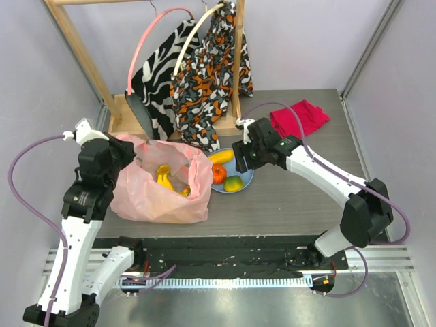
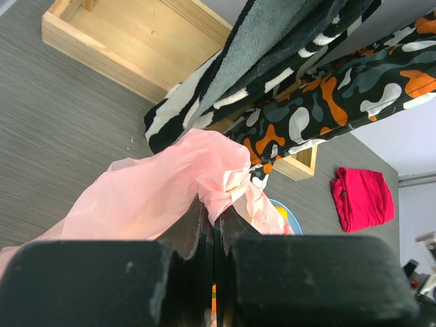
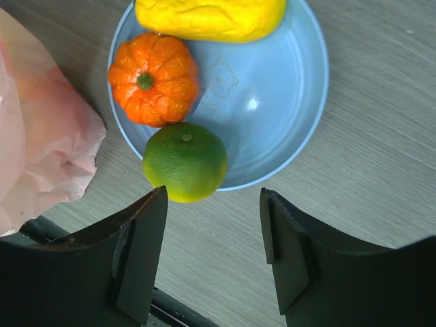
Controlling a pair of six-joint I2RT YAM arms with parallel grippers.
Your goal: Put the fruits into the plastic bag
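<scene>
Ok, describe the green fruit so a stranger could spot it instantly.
Find the pink plastic bag on the table; the blue plate sits right of it. On the plate's near rim lies the green-yellow fruit, smooth and round, unlike the ribbed orange one beside it.

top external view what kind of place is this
Probably a robot test cell, not a home: a left arm and right arm bolted to a rail at the table edge, plain walls close around, and staged props: a wooden garment rack, a blue plate, a plastic bag.
</scene>
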